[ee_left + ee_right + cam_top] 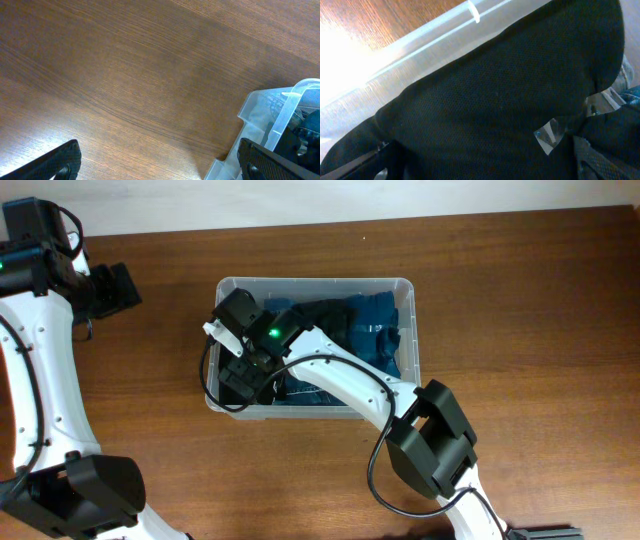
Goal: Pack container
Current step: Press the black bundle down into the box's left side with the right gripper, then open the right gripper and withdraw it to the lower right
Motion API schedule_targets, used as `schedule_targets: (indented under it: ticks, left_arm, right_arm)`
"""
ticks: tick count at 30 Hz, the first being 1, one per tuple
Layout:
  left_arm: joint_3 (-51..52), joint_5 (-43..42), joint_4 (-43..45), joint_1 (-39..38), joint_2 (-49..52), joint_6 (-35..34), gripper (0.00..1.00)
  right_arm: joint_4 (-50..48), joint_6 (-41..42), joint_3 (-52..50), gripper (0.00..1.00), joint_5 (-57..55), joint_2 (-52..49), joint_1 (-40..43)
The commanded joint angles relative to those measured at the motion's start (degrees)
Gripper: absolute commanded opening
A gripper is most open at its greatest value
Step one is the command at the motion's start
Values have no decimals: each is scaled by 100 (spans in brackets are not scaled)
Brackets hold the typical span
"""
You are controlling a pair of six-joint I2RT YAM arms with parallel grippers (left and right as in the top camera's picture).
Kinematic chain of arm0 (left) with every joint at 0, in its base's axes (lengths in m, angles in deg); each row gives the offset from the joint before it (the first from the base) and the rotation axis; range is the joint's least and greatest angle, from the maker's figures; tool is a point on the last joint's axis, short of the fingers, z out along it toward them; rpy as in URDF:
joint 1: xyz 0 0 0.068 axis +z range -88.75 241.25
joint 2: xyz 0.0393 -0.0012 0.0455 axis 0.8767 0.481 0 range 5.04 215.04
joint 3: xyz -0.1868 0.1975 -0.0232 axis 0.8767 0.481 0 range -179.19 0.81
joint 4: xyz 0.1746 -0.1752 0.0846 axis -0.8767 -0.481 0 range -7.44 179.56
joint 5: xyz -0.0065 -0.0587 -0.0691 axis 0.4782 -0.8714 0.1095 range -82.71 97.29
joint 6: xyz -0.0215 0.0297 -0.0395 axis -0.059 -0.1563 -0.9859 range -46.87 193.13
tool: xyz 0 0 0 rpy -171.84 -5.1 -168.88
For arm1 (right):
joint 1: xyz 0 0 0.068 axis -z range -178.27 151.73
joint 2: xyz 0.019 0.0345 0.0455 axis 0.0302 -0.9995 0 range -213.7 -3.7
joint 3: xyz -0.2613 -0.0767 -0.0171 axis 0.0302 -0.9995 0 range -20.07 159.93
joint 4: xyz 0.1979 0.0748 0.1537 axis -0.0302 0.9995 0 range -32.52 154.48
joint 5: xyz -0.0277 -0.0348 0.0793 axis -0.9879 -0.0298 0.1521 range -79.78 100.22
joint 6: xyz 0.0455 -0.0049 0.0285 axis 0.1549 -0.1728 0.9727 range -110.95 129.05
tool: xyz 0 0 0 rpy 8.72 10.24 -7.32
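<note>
Fingers of your left gripper [159,152] stand spread wide over bare table [125,75], holding nothing. The left arm [40,380] runs up the left edge of the overhead view, its wrist at the far left corner. From there the container [330,279] lies to the right, well apart, with only one clear corner showing in the left wrist view. The tub sits mid-table, long axis left to right, with blue cloth [380,330] in its right part. Your right gripper [480,160] is far nearer: it is down inside the tub's left end, jaws released and wide, over black mesh cloth [495,100] beside the wall. Whether it touches the cloth you cannot tell. The right arm [340,375] reaches in from the near right, elbow outside the rim.
</note>
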Motion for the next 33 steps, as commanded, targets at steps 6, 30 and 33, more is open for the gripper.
schedule_targets:
  ticks: [6,30,33]
  left_arm:
    - [-37,-42,9,7,-46,-31,99]
    - [-37,-42,9,11,-46,-31,99]
    - [-37,-42,7,11,-46,-31,99]
  right_arm:
    - [391,-37,7,98,48,-61,-33]
    - [3193,378,361,98,-232,6411,74]
    - [3657,380,361,98,-232,7270,74]
